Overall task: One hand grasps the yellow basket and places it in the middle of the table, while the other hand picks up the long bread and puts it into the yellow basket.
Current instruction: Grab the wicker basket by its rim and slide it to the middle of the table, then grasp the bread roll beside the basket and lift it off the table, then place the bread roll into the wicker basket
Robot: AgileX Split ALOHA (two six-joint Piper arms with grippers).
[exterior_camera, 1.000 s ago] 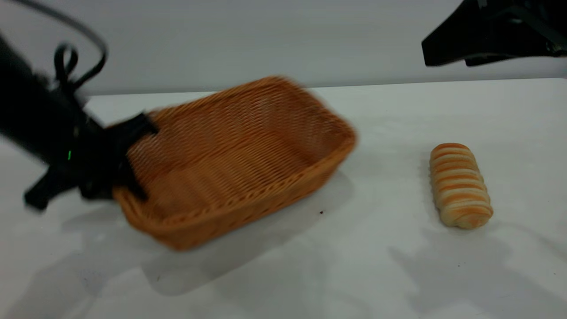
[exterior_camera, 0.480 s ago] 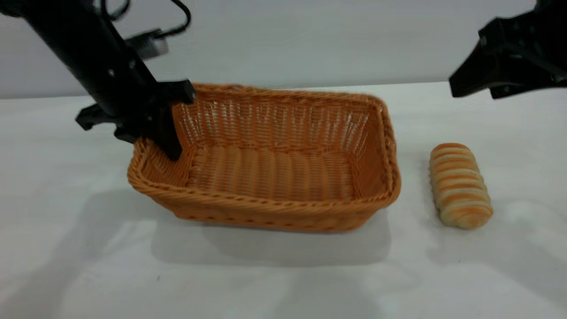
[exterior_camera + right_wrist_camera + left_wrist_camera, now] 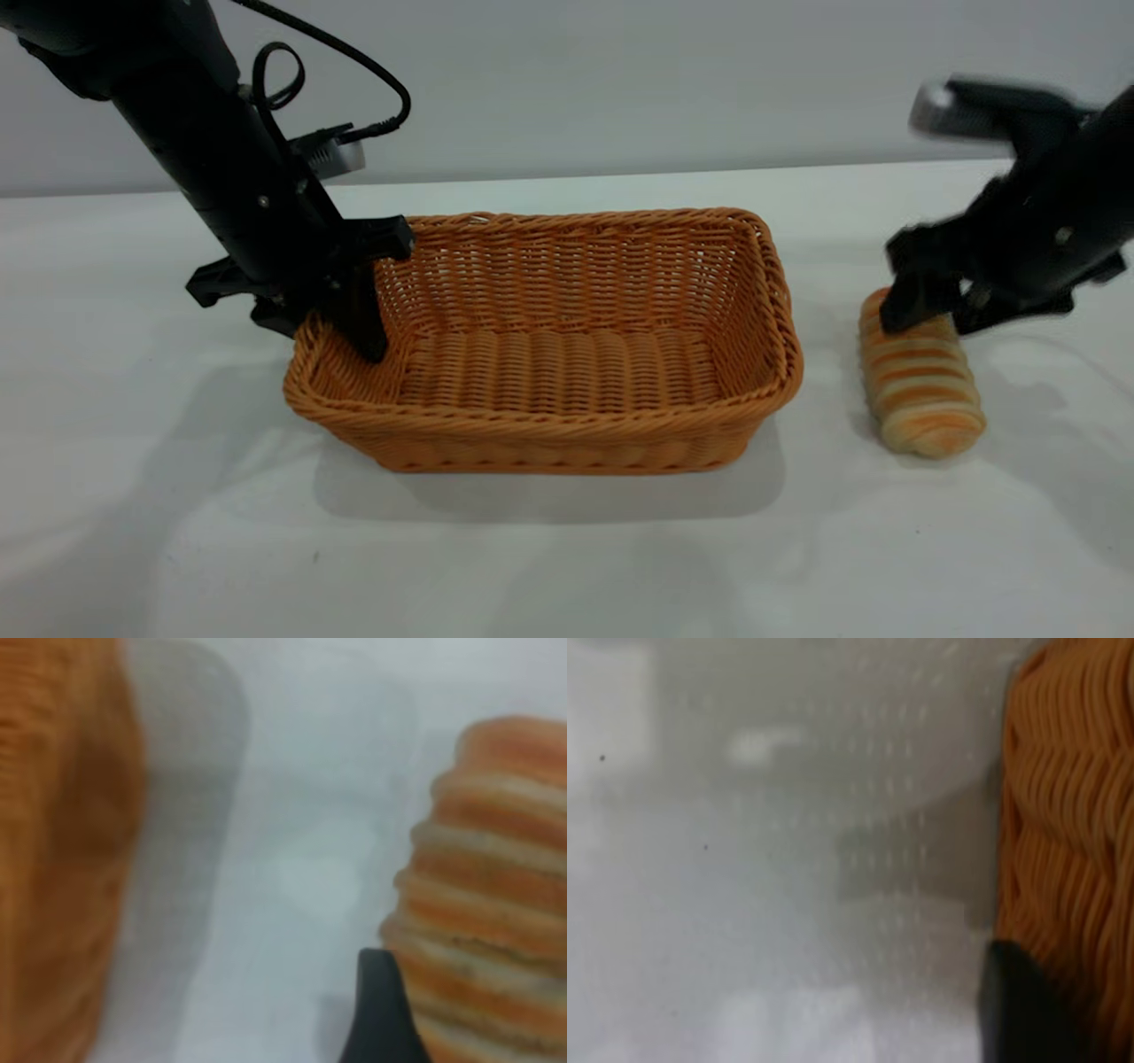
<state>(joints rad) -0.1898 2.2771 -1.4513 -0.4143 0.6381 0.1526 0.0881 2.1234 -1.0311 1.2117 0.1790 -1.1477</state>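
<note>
Our right claw (image 3: 926, 312), jaws spread, hangs over the far end of the long bread (image 3: 920, 386), whose long axis runs toward the camera, beside the yellow basket (image 3: 567, 416). Our left claw (image 3: 341, 306) is opening at the basket's left rim, mid-table (image 3: 567, 567); the right arm is nearer the bread.

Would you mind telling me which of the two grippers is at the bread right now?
The right gripper, lowered over the far end of the long bread. The left gripper instead is opening at the yellow basket's left rim.
</note>
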